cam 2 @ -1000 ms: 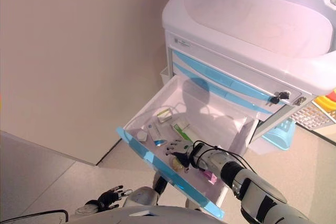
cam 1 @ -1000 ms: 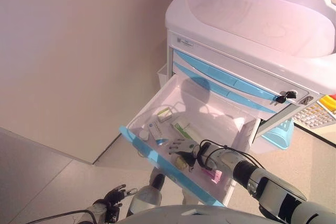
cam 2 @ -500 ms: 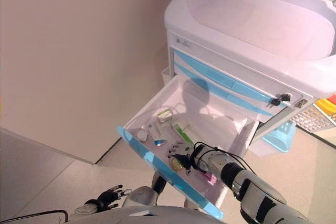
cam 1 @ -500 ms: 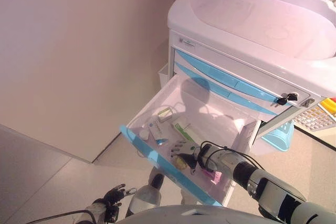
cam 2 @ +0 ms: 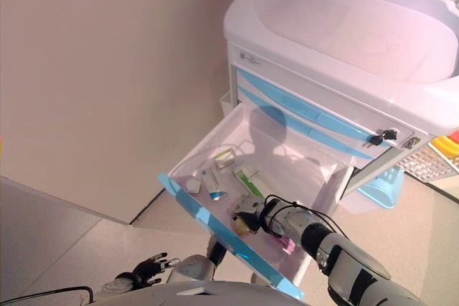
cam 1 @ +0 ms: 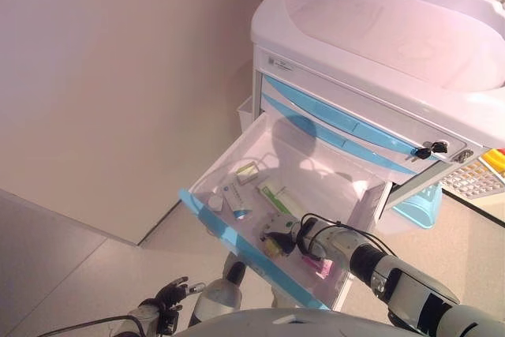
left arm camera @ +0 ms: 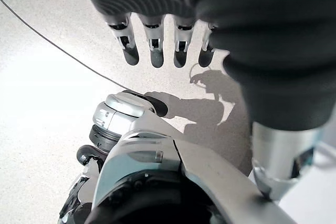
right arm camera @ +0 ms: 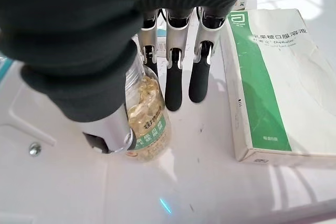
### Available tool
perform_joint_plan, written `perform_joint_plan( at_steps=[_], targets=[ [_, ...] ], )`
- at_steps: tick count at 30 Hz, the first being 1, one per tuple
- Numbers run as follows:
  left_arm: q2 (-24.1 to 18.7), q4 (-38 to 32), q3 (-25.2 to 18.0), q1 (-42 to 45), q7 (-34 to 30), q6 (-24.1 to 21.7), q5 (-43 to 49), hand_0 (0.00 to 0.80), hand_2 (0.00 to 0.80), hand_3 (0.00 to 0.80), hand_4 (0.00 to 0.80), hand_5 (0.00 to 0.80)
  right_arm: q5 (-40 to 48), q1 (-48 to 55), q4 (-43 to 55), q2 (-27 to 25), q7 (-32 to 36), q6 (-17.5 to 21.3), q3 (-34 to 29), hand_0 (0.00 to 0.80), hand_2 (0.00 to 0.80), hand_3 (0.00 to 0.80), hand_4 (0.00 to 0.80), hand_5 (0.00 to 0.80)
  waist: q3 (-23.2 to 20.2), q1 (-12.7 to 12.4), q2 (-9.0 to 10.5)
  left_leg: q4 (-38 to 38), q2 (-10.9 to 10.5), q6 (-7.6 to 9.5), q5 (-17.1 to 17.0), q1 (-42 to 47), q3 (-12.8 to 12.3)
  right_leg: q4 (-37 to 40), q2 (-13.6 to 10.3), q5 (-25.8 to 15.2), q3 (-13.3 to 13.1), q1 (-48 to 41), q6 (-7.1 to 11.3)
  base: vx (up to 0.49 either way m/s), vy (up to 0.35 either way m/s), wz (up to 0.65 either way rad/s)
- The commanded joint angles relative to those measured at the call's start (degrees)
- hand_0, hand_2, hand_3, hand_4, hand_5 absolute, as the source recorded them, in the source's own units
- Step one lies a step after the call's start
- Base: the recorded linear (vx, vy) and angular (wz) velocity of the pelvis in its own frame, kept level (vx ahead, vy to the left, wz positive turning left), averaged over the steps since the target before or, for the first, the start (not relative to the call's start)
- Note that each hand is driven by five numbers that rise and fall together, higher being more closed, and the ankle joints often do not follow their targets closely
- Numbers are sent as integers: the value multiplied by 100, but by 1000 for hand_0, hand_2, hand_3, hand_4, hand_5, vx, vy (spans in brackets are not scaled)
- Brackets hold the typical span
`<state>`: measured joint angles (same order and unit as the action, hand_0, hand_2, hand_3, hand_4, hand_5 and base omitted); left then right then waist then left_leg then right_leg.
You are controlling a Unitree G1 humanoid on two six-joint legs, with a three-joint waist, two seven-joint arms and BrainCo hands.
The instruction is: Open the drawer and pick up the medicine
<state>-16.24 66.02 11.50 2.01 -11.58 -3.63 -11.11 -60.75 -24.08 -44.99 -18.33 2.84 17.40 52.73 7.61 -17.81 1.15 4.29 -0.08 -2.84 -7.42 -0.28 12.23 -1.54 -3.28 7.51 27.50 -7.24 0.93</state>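
A lower drawer of the cart stands pulled out, its blue front low. My right hand point(cam 1: 282, 230) is inside it near the front, over a clear bottle of yellow capsules point(right arm camera: 149, 124) with a green label that lies on the drawer floor. The thumb point(right arm camera: 107, 129) rests along the bottle's side, and the straight fingers point(right arm camera: 176, 85) point down just past it, open. A green-and-white medicine box point(right arm camera: 273, 87) lies right beside the fingers. My left hand point(cam 1: 170, 294) hangs low by the floor, its fingers point(left arm camera: 152, 45) relaxed and empty.
Further into the drawer lie a blue-and-white box point(cam 1: 236, 198), a small box point(cam 1: 248, 171), a white round thing point(cam 1: 215, 203) and a pink packet point(cam 1: 320, 266). The white cart point(cam 1: 379, 29) has shut blue-fronted drawers, a blue bin point(cam 1: 418, 200) and a basket point(cam 1: 477, 179) at its right.
My right hand has dropped its fingers from a spread pose down onto the bottle near the drawer front. The camera shifted slightly. The left hand has not moved.
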Motion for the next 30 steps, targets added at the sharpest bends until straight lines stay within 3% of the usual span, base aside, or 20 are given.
perform_joint_plan(
  at_steps=[1, 12, 16, 19, 25, 30],
  targets=[
    [137, 166, 287, -88, -51, 44, 237, 0, 0, 0, 0, 0, 114, -70, 207, 123, -104, 40, 208, 800, 800, 800, 800, 800, 134, -85, 69, 4, -433, 198, 343, 84, -3, -12, -184, -508, -186, 92, 175, 0, 0, 0],
    [130, 157, 283, -68, -37, 54, 183, 0, 0, 0, 0, 0, 38, -56, 345, 56, -190, -36, 190, 800, 800, 800, 800, 800, 115, -63, 88, 11, -419, 205, 365, 113, -32, 8, -169, -517, -215, 75, 186, 0, 0, 0],
    [98, 115, 219, -74, -21, 127, 134, 0, 0, 0, 0, 0, 178, -238, 1036, -300, 97, 47, 195, 800, 800, 800, 800, 800, 105, -4, 145, 21, -404, 200, 381, 147, -83, 43, -152, -549, -273, 50, 211, 0, 0, 0],
    [40, 63, 144, -83, -10, 224, 68, 0, 0, 0, 0, 0, 794, -419, 1926, -758, 738, -60, 108, 800, 800, 800, 800, 800, 93, 75, 207, 31, -384, 192, 393, 174, -154, 77, -139, -580, -332, 33, 226, -6, 7, -4],
    [-100, 90, -131, -67, 2, 384, -86, 0, 0, 0, 0, 0, 3231, -935, 4374, -2272, 2780, -961, -1049, 800, 800, 800, 800, 800, 20, 405, 394, 71, -314, 206, 433, 282, -427, 130, -84, -649, -595, 36, 245, 3, 22, -18],
    [-188, 175, -253, 65, -17, 366, -167, 0, 0, 0, 0, 0, 5377, -1811, 4849, -3394, 3311, -1317, -2317, 800, 800, 800, 800, 800, -125, 659, 517, 71, -260, 220, 521, 381, -672, 122, -36, -641, -831, 40, 256, 22, 33, -30]
  ],
)
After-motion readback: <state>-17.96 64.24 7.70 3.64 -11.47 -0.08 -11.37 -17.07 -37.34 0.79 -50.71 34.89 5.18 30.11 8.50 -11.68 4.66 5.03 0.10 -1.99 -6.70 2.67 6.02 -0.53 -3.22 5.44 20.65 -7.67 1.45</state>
